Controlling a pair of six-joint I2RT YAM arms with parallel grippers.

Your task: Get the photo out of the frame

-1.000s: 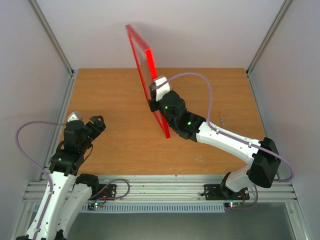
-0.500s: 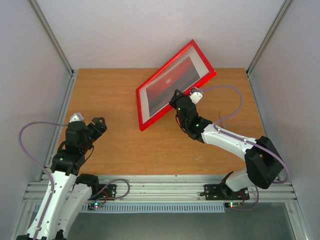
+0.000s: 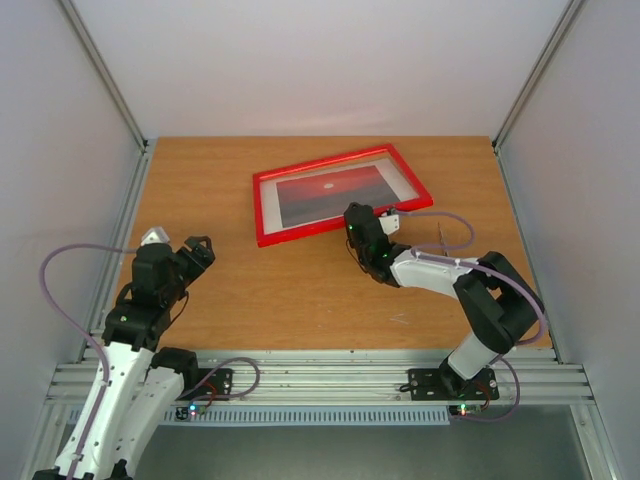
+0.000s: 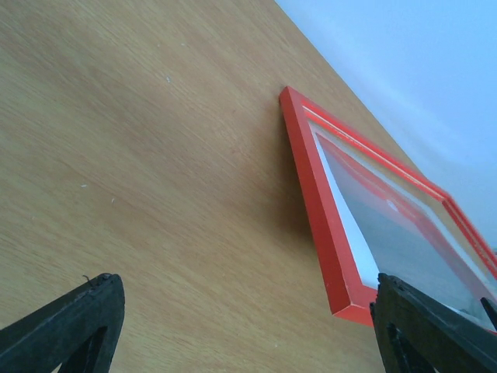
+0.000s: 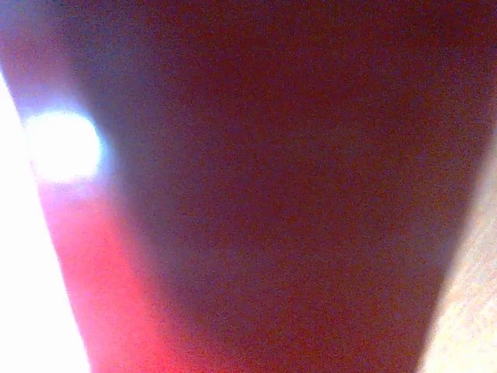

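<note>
Fingers of the left end effector (image 3: pixel 196 252) stand spread wide, released and holding nothing, fairly high over the left side of the surface (image 3: pixel 220 200) and well apart from the frame (image 3: pixel 257 210). In its wrist view we see the two dark fingertips at the bottom corners, with bare wood between them and the red frame's corner by the right one.

Further right, the frame lies face up past the middle of the surface. Its long axis runs left to right, with the right end a little farther from the arms than the left. The photo (image 3: pixel 330 195) sits inside it. The red sky and small white sun are toward the far wall and the darker band is toward us, so the print reads upright from the arms' side.

The right end effector (image 3: pixel 355 213) meets the frame's near rail, right of its middle, and we take it as clenched on that rail. Its fingertips are hidden under its own body from above.

From the left wrist the frame is cut off at the right edge, and the glass (image 4: pixel 404 241) reflects pale light, so the print is hard to read there. The right wrist view is only a dark red blur with a white patch, and we can make out nothing in it.
</note>
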